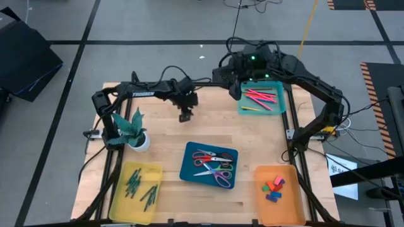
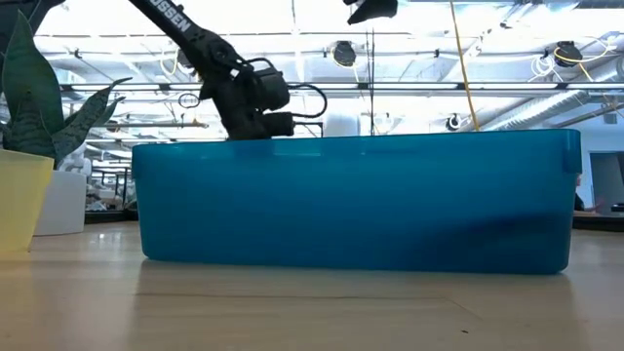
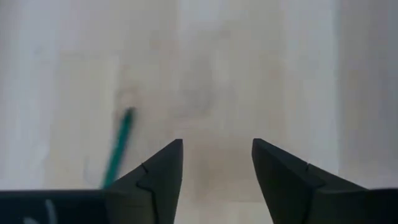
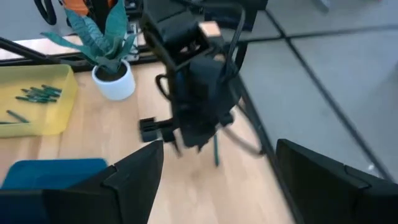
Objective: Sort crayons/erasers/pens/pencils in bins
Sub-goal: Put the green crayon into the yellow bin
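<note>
My left gripper (image 1: 185, 116) hangs open over the far middle of the table, fingers pointing down. A thin green stick (image 3: 118, 149) lies on the wood just beside one finger, not between the two; the right wrist view shows this green stick (image 4: 216, 149) under the left gripper (image 4: 199, 134). My right gripper (image 1: 235, 91) is open, raised at the far side beside the teal bin (image 1: 278, 107), which holds pink and red sticks. The orange bin (image 1: 278, 211) holds several erasers (image 1: 273, 188). The yellow bin (image 1: 120, 195) holds green sticks.
A dark blue bin (image 1: 189, 165) with scissors sits near the table's middle front and fills the low view as the blue bin (image 2: 351, 205). A potted plant (image 1: 134, 131) stands at the left, beside the left arm. Bare wood lies between the bins.
</note>
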`<state>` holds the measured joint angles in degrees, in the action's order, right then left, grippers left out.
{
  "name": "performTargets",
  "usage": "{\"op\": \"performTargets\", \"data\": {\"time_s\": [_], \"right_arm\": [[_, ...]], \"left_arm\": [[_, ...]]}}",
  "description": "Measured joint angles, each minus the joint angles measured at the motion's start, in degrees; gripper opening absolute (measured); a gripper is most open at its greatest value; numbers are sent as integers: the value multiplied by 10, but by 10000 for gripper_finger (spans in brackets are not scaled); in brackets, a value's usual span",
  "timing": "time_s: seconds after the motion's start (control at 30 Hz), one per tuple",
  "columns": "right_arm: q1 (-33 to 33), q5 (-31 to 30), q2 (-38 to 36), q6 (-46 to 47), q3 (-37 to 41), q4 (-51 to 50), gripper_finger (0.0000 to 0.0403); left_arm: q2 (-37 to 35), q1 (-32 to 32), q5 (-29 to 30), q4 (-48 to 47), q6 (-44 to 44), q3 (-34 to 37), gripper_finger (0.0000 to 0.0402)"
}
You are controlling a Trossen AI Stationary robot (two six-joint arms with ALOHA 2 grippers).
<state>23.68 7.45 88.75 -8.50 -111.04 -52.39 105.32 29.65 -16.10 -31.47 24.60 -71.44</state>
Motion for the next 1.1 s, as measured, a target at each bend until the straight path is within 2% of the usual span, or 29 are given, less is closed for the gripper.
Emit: {"op": "performTargets", "data": {"time_s": [0.13, 0.43, 0.67, 0.8, 0.9, 1.1], "right_arm": [[-7, 0, 0, 30, 3, -34, 302], [-25, 3, -4, 42, 61, -15, 302], [-24, 4, -3, 48, 71, -14, 302], [-24, 9, -3, 52, 71, -14, 302], [-24, 20, -3, 66, 71, -14, 302], [-37, 24, -3, 81, 71, -15, 302]], "left_arm": [[1, 2, 61, 67, -37, 23, 185], [1, 36, 102, 196, -44, 90, 184], [1, 39, 54, 197, -28, 107, 184], [18, 43, 55, 224, -24, 125, 184], [27, 46, 84, 217, -18, 127, 184], [27, 44, 62, 175, 4, 125, 184]]}}
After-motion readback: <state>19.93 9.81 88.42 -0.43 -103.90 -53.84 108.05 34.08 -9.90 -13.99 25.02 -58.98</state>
